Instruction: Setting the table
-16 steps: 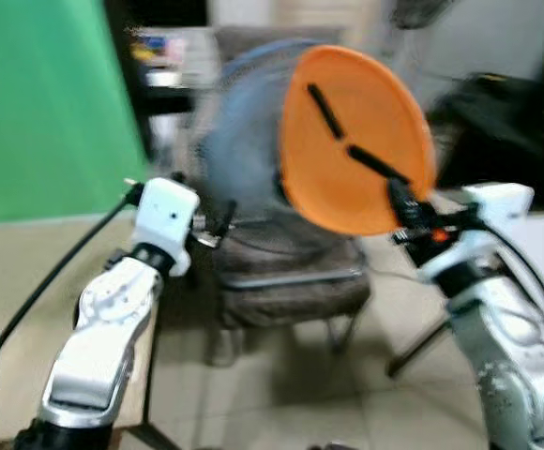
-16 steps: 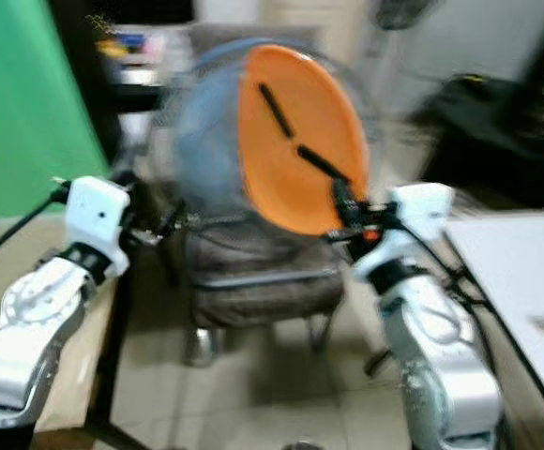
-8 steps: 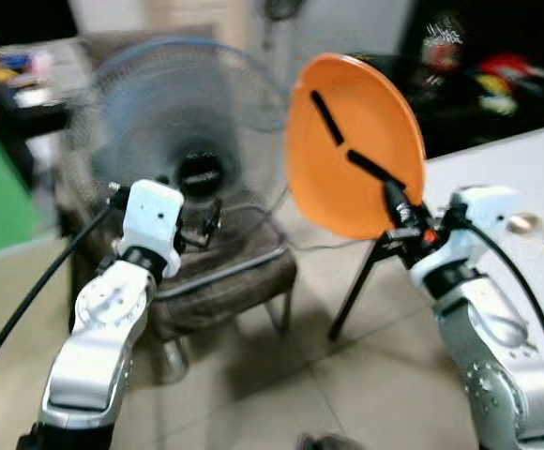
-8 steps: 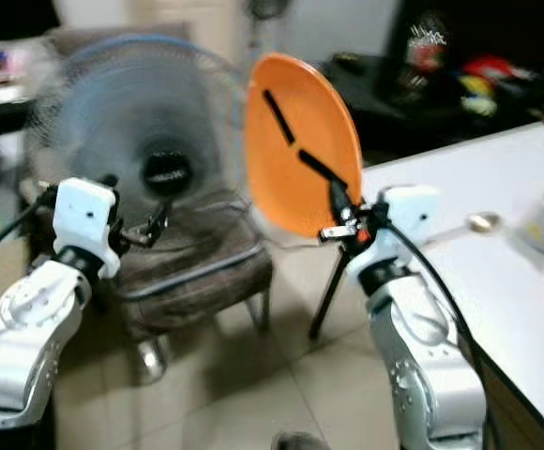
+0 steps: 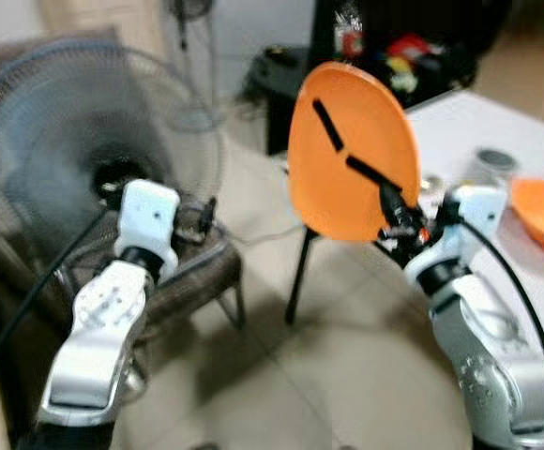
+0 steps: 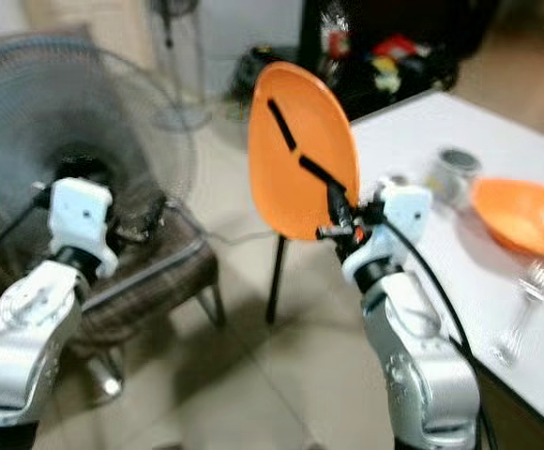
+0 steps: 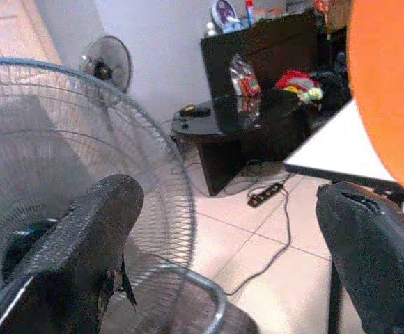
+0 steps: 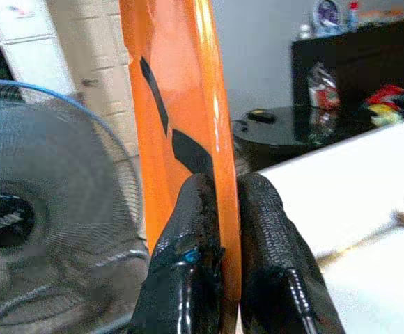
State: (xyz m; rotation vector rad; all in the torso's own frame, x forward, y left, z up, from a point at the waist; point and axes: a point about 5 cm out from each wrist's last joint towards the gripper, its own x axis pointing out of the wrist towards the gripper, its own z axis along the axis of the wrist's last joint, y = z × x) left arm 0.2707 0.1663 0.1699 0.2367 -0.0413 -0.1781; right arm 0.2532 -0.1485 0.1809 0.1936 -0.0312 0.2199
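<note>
An orange plate (image 5: pixel 352 155) stands upright on its edge in the air, level with my chest. My right gripper (image 8: pixel 224 184) is shut on its lower rim, one black finger on each face. My left gripper (image 7: pixel 226 191) is open with nothing between its fingers, held up in front of a fan. To the right is a white table (image 6: pixel 394 141) carrying an orange bowl (image 6: pixel 521 216), a fork (image 6: pixel 521 309) and a small metal cup (image 6: pixel 450 173). The plate is in front of the table's near corner.
A large standing fan (image 5: pixel 84 159) fills the left side, with a brown cushioned stool (image 5: pixel 188 272) under it. A dark cabinet (image 5: pixel 394 47) with colourful clutter stands behind the table. A second fan (image 7: pixel 108 62) is at the back wall. Tiled floor (image 5: pixel 338 375) lies between my arms.
The camera has swung to the right: the green wall has gone out of view, and the white table with its bowl, fork and cup has come in. The plate stays in my right gripper.
</note>
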